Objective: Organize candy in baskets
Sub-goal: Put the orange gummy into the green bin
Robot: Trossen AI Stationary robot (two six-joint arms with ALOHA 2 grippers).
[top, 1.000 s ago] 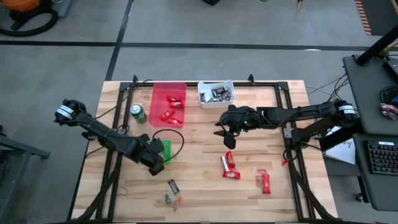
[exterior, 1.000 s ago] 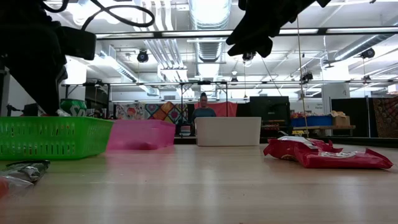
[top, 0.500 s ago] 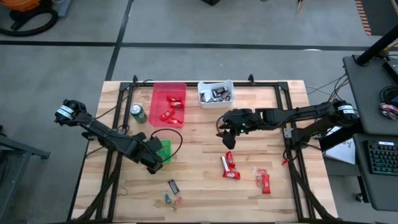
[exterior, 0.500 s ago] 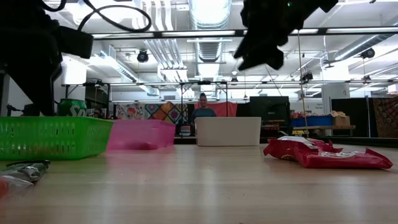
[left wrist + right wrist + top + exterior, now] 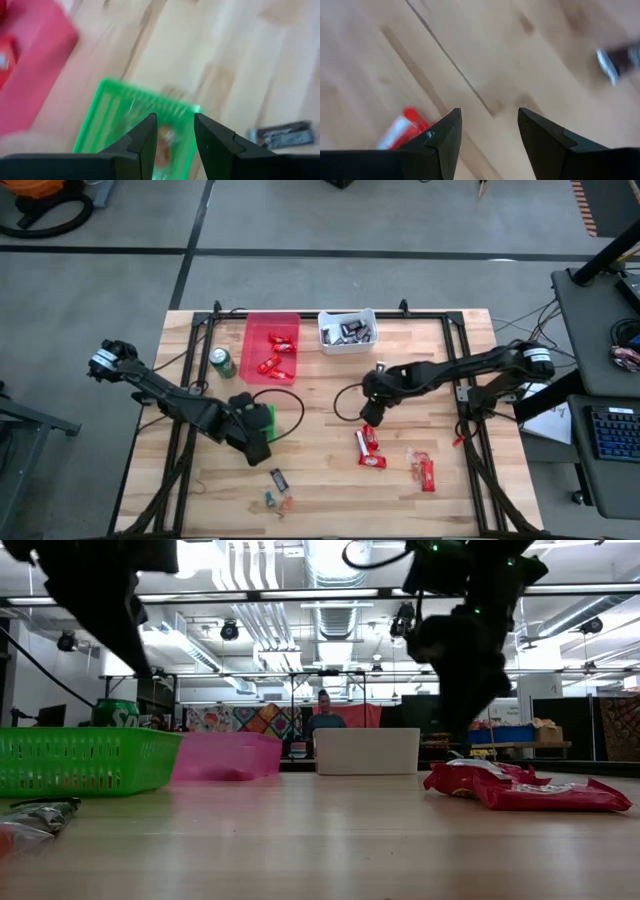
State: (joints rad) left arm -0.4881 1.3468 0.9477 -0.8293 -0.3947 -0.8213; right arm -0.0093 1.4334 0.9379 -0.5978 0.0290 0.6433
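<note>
My left gripper [image 5: 174,127] is open above the green basket [image 5: 264,418], where a small orange-red candy [image 5: 162,145] lies. My right gripper [image 5: 487,125] is open and hangs low over the table, just beyond two red-wrapped candy bars [image 5: 370,448]; it touches nothing. Another red bar [image 5: 425,472] lies nearer the right edge. A dark mini bar [image 5: 278,478] and mixed-colour pieces [image 5: 277,500] lie near the front edge. The red basket [image 5: 272,347] holds red bars, and the white basket [image 5: 347,330] holds dark and silver pieces.
A green soda can [image 5: 222,362] stands left of the red basket. A black cable [image 5: 285,402] loops over the table beside the green basket. Bare wood lies between the two arms and at the front right.
My left gripper has risen out of the green basket and now hangs above it. My right gripper has come down and moved toward the table's near edge, nearing the red bars.
</note>
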